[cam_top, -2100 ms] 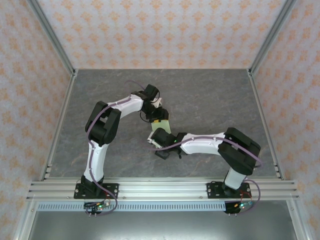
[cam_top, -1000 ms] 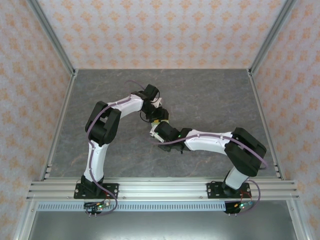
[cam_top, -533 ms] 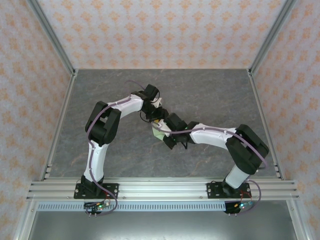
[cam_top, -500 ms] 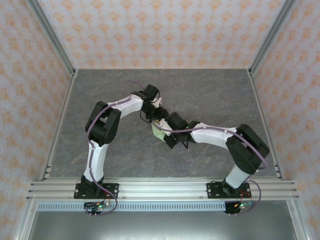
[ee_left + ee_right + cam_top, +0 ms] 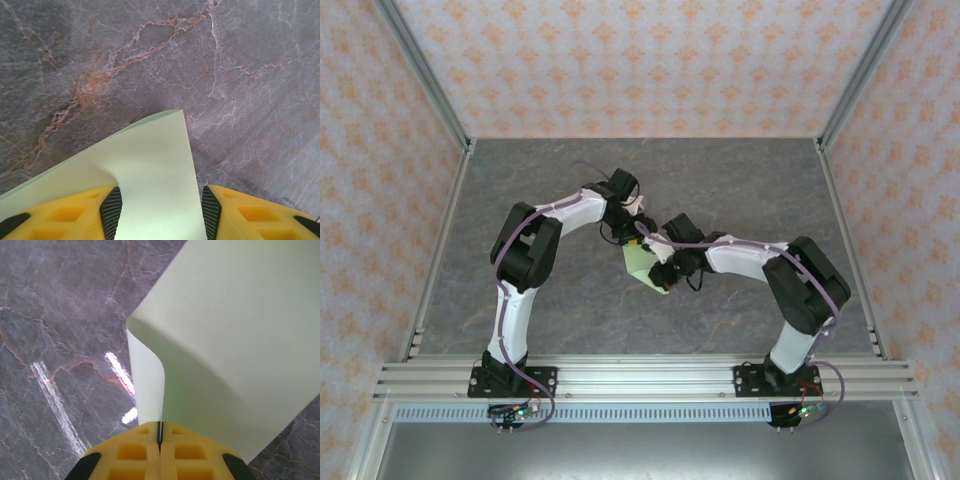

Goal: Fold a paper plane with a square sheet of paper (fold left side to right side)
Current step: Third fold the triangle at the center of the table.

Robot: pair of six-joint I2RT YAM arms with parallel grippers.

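The square sheet of paper [image 5: 642, 266] is pale green and lies mid-table between the two arms. My right gripper [image 5: 661, 266] is shut on one edge of it. In the right wrist view, the paper [image 5: 240, 330] curls up from the table into the seam of the closed yellow fingers [image 5: 160, 426]. My left gripper [image 5: 637, 229] is at the sheet's far side. In the left wrist view, its fingers [image 5: 111, 212] stand apart with the paper [image 5: 150, 165] spread flat between and beneath them, so the left gripper [image 5: 159, 201] is open. A corner of the sheet points away over the marble.
The grey marble tabletop [image 5: 750, 180] is bounded by aluminium posts and patterned walls. A metal rail [image 5: 650, 375] runs along the near edge by the arm bases. The two wrists sit close together at the centre.
My right gripper has shut on the paper's edge and swung toward the right and the far side, lifting that edge. More green paper shows now. The left arm has stayed put.
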